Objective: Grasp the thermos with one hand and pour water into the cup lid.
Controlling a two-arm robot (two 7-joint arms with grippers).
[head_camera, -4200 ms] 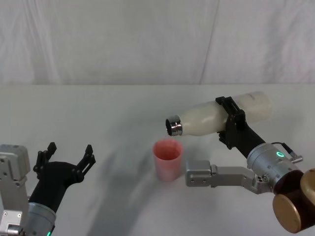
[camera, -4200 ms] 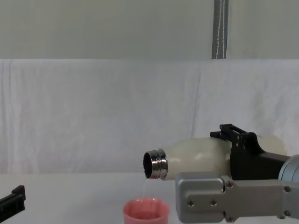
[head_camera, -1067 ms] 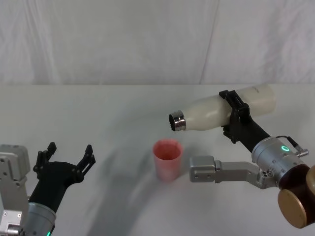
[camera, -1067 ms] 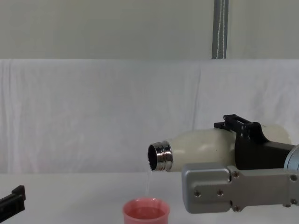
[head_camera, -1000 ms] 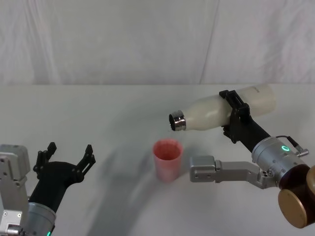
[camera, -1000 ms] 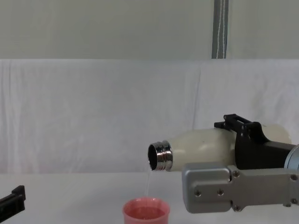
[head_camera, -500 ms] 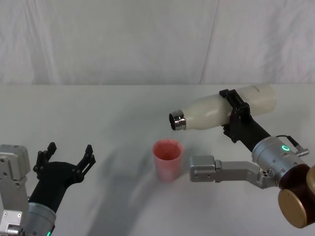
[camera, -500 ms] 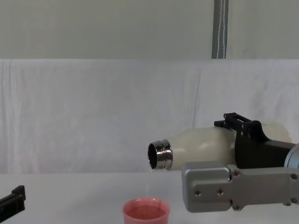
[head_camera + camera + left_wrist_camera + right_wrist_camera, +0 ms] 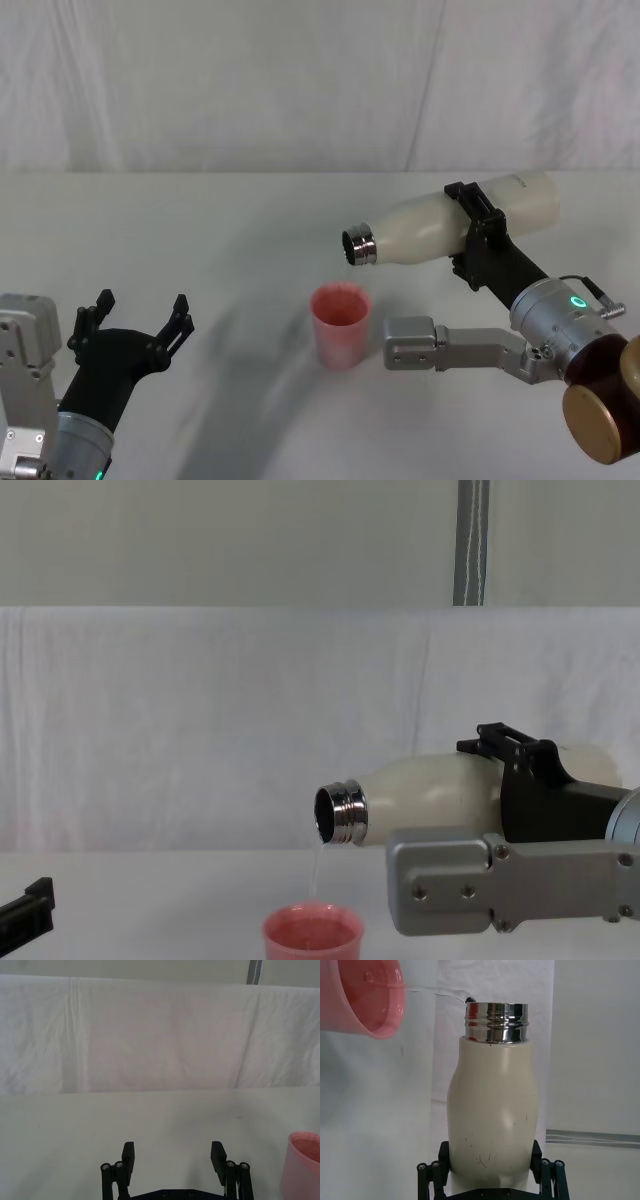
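Right hand (image 9: 468, 238) is clamped around the mid-body of the thermos (image 9: 440, 228), holding it nearly level in the air with the steel neck dipped slightly, presumably to keep the flow slow. A thin stream (image 9: 316, 868) drops from the mouth into the cup lid (image 9: 339, 324), standing on the table (image 9: 230, 230) directly below. Left hand (image 9: 134, 335) idles low at the near left, fingers apart, holding nothing. Fill level in the cup lid is hard to judge; chest view cuts off its base.

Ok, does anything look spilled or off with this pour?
Nothing stands out. The right hand holds the thermos tipped over the cup lid, and a thin stream lands inside. No spill shows on the table.
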